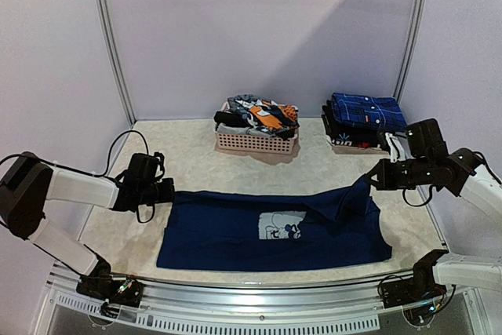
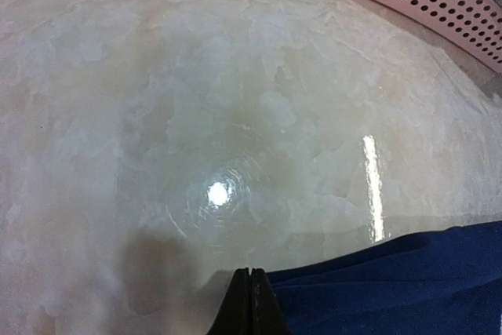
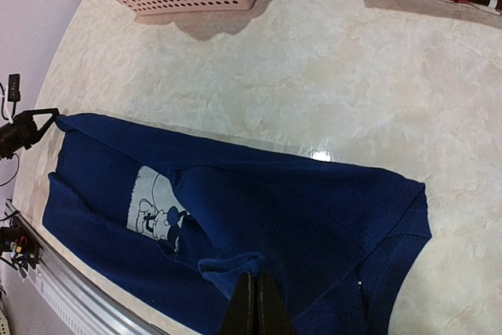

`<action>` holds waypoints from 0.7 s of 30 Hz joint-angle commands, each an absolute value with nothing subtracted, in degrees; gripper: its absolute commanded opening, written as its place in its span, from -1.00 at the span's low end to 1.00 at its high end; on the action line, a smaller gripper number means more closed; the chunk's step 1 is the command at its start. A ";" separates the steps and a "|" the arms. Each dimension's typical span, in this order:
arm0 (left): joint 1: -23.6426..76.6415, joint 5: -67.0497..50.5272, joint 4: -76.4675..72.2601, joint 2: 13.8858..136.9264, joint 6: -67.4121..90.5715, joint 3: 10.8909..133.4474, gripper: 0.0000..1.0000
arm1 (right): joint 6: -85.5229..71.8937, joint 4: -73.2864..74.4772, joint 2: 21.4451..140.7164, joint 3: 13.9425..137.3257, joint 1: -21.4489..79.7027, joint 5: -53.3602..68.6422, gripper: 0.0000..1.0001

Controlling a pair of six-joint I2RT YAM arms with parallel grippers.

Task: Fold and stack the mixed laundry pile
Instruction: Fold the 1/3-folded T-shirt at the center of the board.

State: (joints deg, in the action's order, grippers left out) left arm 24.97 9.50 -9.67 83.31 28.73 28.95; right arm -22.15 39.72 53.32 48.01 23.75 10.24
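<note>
- Left gripper [image 1: 169, 191]: pressed together on the far-left corner of the navy T-shirt [image 1: 267, 229], low over the table [image 1: 196, 154].
- Right gripper [image 1: 375, 176]: pinching a fold at the shirt's right end, lifted off the tabletop.
- Rest of the shirt: spread flat along the table's near edge, pale cartoon print facing up.
- Pink perforated basket [image 1: 256, 143]: middle of the far edge, heaped with unfolded garments [image 1: 263, 114].
- Folded stack [image 1: 365, 119]: near the far right corner, blue patterned piece on top.

Bare table [image 1: 196, 166] lay open between the navy T-shirt [image 1: 235, 241] and the pink basket [image 1: 255, 143]; the folded stack [image 1: 365, 111] blocked the far right corner, a gap beside it.
</note>
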 commanded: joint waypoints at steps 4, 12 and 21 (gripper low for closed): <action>26.34 11.16 -7.05 79.67 29.33 27.29 -1.00 | -25.15 44.65 50.52 47.65 24.43 10.21 -1.00; 27.31 11.97 -5.11 77.21 30.13 25.87 -1.00 | -27.60 46.92 50.76 47.11 24.45 11.46 -1.00; 29.02 12.39 -5.45 77.79 31.52 24.48 -1.00 | -36.50 46.11 52.03 40.65 29.67 3.61 -1.00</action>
